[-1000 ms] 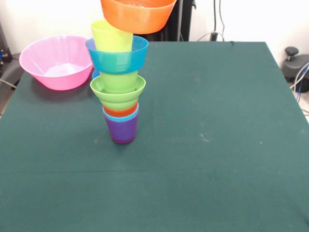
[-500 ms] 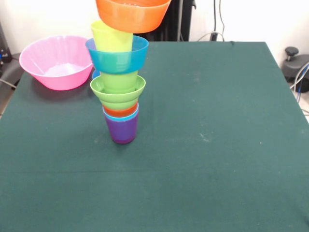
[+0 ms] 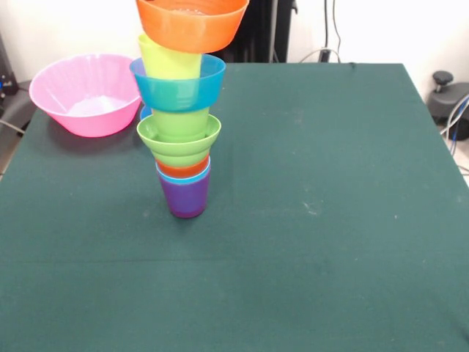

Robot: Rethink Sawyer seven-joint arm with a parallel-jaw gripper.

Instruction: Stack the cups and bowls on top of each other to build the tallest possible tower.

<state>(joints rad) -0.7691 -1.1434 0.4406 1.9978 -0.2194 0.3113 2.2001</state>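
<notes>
Tower stands left of centre on the green table, purple cup at its base. Going up I read light blue and orange rims, ridged green bowl, blue bowl, yellow-green cup. Orange bowl sits at the top edge, directly over that cup. Farther left, pink bowl. Gripper is closed on the orange bowl.
</notes>
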